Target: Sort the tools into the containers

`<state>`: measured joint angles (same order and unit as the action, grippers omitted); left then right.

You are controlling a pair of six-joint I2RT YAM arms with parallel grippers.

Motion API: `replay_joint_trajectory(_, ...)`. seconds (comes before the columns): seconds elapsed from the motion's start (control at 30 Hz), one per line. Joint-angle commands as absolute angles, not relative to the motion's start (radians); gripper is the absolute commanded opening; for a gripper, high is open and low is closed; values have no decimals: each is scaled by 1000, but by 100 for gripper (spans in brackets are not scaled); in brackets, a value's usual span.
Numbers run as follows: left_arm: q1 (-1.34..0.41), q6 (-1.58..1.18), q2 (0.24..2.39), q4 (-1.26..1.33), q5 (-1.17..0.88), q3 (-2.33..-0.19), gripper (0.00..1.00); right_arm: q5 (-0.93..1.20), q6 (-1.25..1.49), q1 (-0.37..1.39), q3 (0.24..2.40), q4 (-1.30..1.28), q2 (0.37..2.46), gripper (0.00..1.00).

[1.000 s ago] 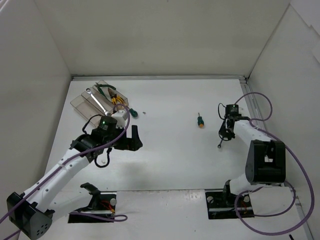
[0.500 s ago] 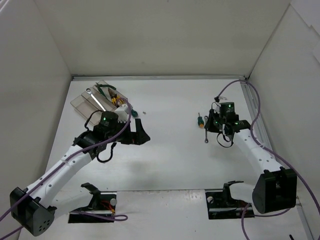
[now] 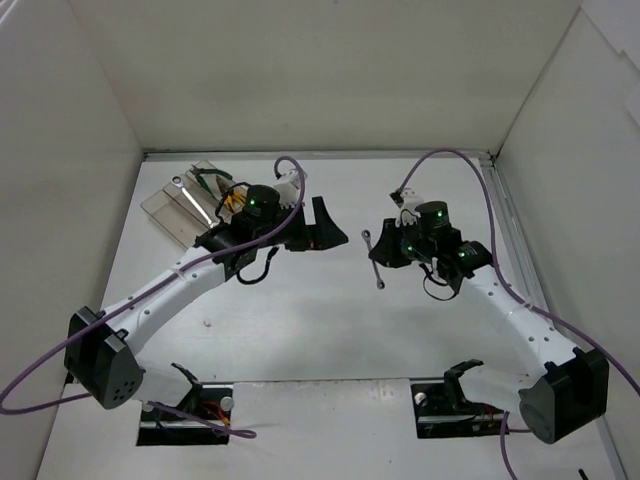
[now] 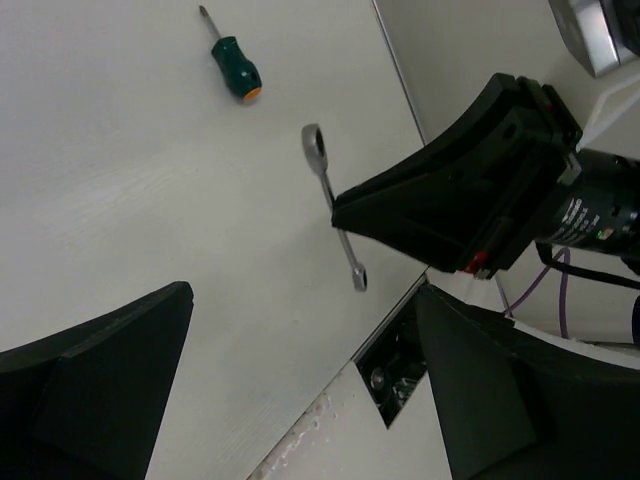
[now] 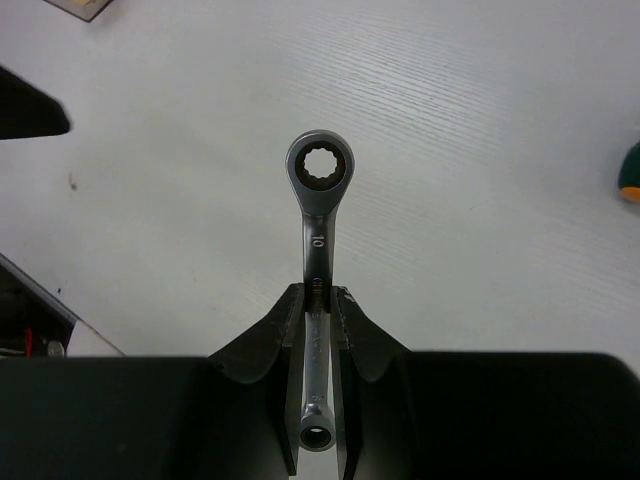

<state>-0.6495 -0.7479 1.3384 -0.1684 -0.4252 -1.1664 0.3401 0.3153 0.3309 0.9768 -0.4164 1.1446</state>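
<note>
My right gripper (image 3: pixel 380 255) is shut on a silver ring wrench (image 3: pixel 373 258) and holds it above the middle of the table. In the right wrist view the wrench (image 5: pixel 319 180) stands between the shut fingers of the gripper (image 5: pixel 318 300). My left gripper (image 3: pixel 330 230) is open and empty, just left of the wrench. In its wrist view (image 4: pixel 300 400) the wrench (image 4: pixel 335 205) and a green screwdriver with an orange tip (image 4: pixel 235 68) lie ahead. The clear containers (image 3: pixel 165 208) stand at the back left and hold a wrench (image 3: pixel 190 200) and pliers (image 3: pixel 225 195).
The screwdriver's orange tip shows at the right edge of the right wrist view (image 5: pixel 630 175). White walls close the table on three sides. The arm bases and dark cut-outs (image 3: pixel 185 415) sit at the near edge.
My right gripper has carried the wrench left from the right side to the table's middle. My left gripper has swung right, away from the containers, toward the wrench.
</note>
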Motion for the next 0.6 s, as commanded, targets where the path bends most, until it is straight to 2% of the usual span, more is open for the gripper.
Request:
replay_joint_trajectory(0.0,-679,-808,1399,-63,-436,-1271,90,385,319,367,1046,-345,1134,0)
replay_joint_trajectory(0.2,-725,-844,1517,-126,-382,-1382,84,385,318,406,1055,-342,1143,0)
replay_joint_trajectory(0.57,-735,-865,1609,-130,-385,-1425,76,388,310,423,1066,-339,1149,0)
